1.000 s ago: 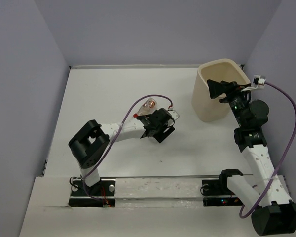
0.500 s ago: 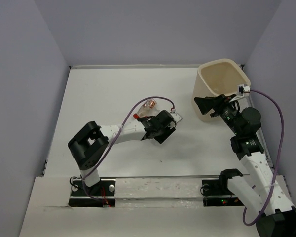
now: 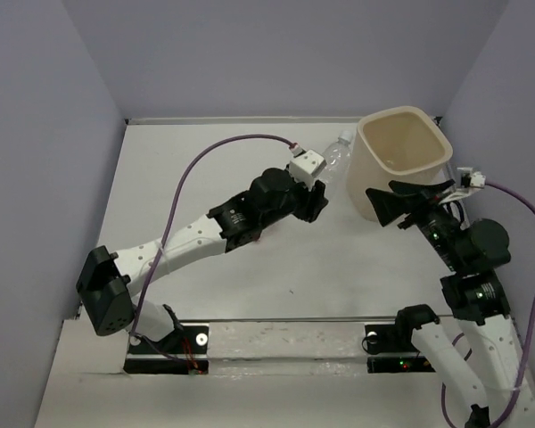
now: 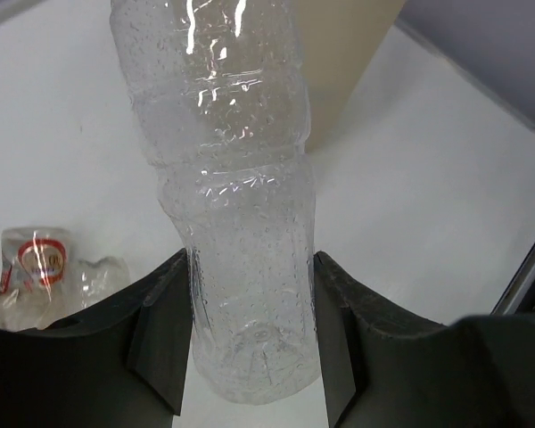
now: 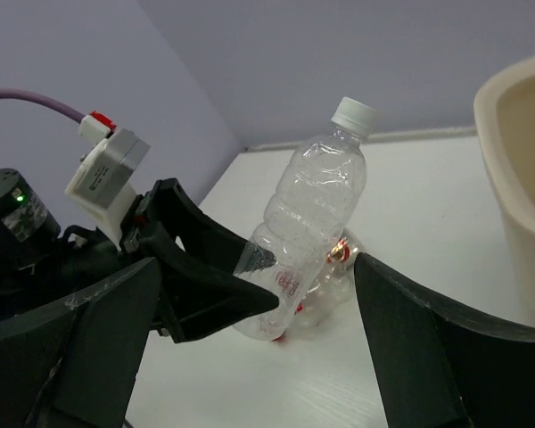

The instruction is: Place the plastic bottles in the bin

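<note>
- Standing upright on the table (image 3: 205, 178): bin (image 3: 364, 174), rim uppermost.
- Right gripper (image 3: 381, 194): fingers spread wide, nothing between them, just beside the bin's near wall.
- Left gripper (image 3: 318, 189): clamped on the white-capped bottle (image 3: 336, 153) at its base, left of the bin.
- White-capped bottle: tilted, cap raised near the bin's left wall, outside the rim.
- Small red-labelled bottle (image 4: 37, 272): lying farther left of the bin.

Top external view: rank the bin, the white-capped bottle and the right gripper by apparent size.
1. bin
2. right gripper, open
3. white-capped bottle, its base hidden in the left gripper, so only its visible part is ranked
</note>
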`<action>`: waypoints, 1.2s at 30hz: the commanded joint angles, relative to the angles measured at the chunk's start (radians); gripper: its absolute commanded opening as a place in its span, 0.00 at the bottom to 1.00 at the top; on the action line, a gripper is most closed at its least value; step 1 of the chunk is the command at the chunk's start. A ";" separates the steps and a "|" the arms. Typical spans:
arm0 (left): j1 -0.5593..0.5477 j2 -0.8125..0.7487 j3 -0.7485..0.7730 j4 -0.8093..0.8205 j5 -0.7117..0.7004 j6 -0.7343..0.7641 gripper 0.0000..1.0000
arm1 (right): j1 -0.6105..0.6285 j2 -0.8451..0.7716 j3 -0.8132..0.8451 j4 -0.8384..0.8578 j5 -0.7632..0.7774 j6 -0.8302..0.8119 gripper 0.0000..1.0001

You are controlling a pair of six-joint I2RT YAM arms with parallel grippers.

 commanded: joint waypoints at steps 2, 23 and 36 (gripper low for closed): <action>-0.005 0.006 0.178 0.251 0.045 -0.018 0.25 | 0.004 -0.110 0.201 -0.106 0.140 -0.124 0.94; 0.016 0.888 1.278 0.339 0.171 -0.043 0.29 | 0.004 -0.216 0.225 -0.152 0.197 -0.140 0.91; 0.028 0.926 1.204 0.377 0.142 -0.030 0.76 | 0.004 -0.207 0.185 -0.169 0.197 -0.149 0.91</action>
